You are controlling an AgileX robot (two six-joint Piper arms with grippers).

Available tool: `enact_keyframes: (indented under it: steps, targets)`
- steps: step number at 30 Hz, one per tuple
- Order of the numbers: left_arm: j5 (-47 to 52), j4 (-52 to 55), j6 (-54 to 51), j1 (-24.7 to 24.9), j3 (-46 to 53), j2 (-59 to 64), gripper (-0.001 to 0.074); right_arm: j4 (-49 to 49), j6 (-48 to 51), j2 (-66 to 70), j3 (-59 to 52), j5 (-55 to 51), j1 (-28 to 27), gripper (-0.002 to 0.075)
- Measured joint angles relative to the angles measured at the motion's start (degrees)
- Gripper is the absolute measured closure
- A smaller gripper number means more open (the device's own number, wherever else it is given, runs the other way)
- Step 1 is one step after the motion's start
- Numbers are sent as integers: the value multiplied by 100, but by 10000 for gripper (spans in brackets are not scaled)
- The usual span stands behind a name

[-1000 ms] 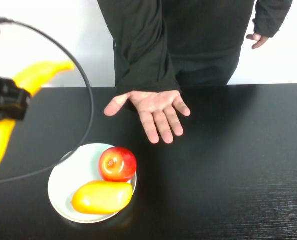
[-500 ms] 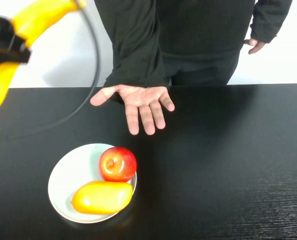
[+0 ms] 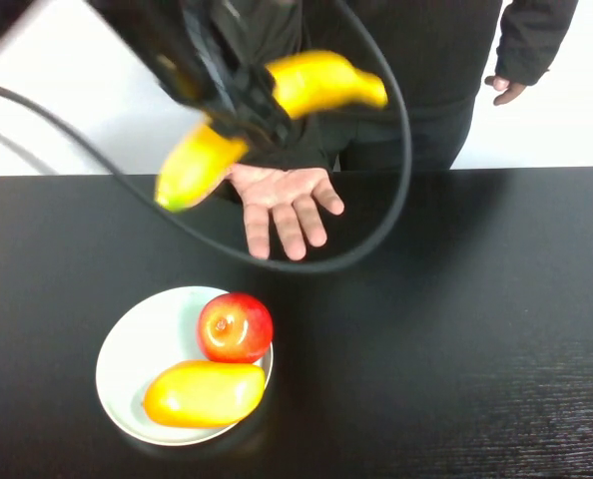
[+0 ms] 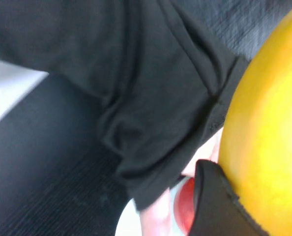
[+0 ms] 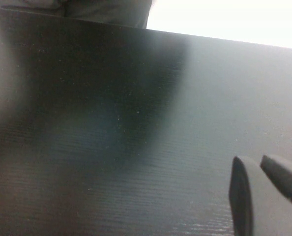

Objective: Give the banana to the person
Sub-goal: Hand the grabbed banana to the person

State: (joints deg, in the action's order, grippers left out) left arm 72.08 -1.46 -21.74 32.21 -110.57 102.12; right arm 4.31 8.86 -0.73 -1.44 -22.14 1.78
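Observation:
The banana [image 3: 316, 80] is long, yellow and curved. My left gripper [image 3: 239, 110] is shut on its middle and holds it in the air, just above the person's open right hand [image 3: 282, 200]. The person [image 3: 416, 60] stands behind the table in a dark jacket, palm up over the far edge. In the left wrist view the banana [image 4: 269, 123] fills the side, with one black finger [image 4: 212, 206] pressed against it and the dark sleeve [image 4: 151, 98] close behind. My right gripper [image 5: 254, 164] hangs low over bare black table, fingertips close together, out of the high view.
A white plate [image 3: 132, 359] at the front left holds a red apple [image 3: 235, 326] and a plump yellow-orange fruit [image 3: 204, 392]. The black table [image 3: 456, 299] stretches to the right. The left arm's black cable [image 3: 396, 160] loops over the hand.
My left gripper has swung right and forward with the banana, from the far left to above the person's palm. The hand has stayed near the table's far edge.

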Motion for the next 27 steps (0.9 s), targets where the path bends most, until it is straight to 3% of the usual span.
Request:
enact_keyframes:
  steps: [11, 18, 23, 27]
  targets:
    - [-55, 682, -283, 227, -12, 879, 455, 0, 0, 0, 0, 0, 0, 736]
    - [-66, 488, -524, 227, -45, 882, 448, 0, 0, 0, 0, 0, 0, 736]
    - [-66, 463, -522, 227, -45, 882, 305, 0, 0, 0, 0, 0, 0, 736]
    - [-66, 463, -522, 227, -45, 831, 259, 0, 0, 0, 0, 0, 0, 736]
